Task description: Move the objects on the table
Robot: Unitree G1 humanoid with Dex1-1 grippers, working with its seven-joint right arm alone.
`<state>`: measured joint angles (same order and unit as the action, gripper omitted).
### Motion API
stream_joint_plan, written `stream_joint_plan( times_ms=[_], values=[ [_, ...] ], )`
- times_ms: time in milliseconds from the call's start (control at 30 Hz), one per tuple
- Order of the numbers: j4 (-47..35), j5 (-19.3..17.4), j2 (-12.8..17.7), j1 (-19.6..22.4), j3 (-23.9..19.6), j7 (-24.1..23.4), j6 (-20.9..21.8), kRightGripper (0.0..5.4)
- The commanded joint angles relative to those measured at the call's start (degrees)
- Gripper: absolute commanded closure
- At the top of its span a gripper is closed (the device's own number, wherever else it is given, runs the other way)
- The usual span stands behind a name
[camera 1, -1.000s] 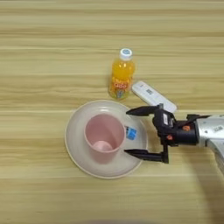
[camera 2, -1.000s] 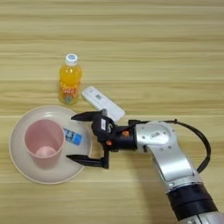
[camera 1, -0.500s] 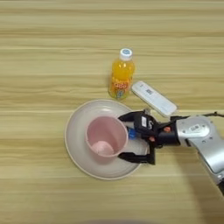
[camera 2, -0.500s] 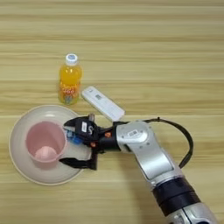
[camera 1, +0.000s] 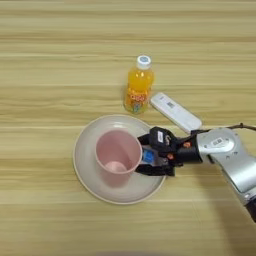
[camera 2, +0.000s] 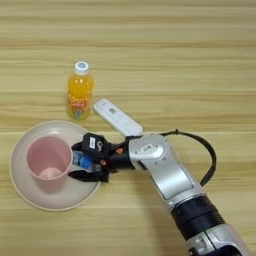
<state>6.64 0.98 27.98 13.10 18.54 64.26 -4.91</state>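
A small blue stick (camera 1: 148, 156) with a white label lies on the right part of a cream plate (camera 1: 92, 177), just right of a pink cup (camera 1: 118, 156). My right gripper (camera 1: 150, 155) reaches in from the right, its two black fingers drawn in on the stick from above and below. In the right eye view the same stick (camera 2: 82, 161) shows between the fingers of the gripper (camera 2: 80, 161). An orange-juice bottle (camera 1: 139, 86) with a white cap stands upright behind the plate. A slim white remote (camera 1: 175, 112) lies slanted to its right, just behind my forearm.
The silver forearm (camera 2: 160, 167) crosses the table from the lower right, trailing a black cable loop (camera 2: 212, 160). The pink cup (camera 2: 48, 160) stands upright in the middle of the plate. Bare wooden table (camera 1: 60, 60) surrounds everything.
The gripper has moved left over the plate's rim to the blue stick, and its widely spread fingers have drawn together around it. Bottle, remote, cup and plate have stayed put.
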Motion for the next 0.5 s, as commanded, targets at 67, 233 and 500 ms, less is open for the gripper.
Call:
stream_joint_plan(
  times_ms=[67, 233, 500],
  values=[
    [-0.8, 1.6, 1.3, 2.9, -0.5, -2.4, -0.4, 2.70],
    [-0.8, 1.7, 1.3, 2.9, -0.5, -2.5, -0.4, 3.33],
    [-0.2, 1.7, 1.3, 3.2, -0.6, -2.6, -0.1, 4.00]
  ],
)
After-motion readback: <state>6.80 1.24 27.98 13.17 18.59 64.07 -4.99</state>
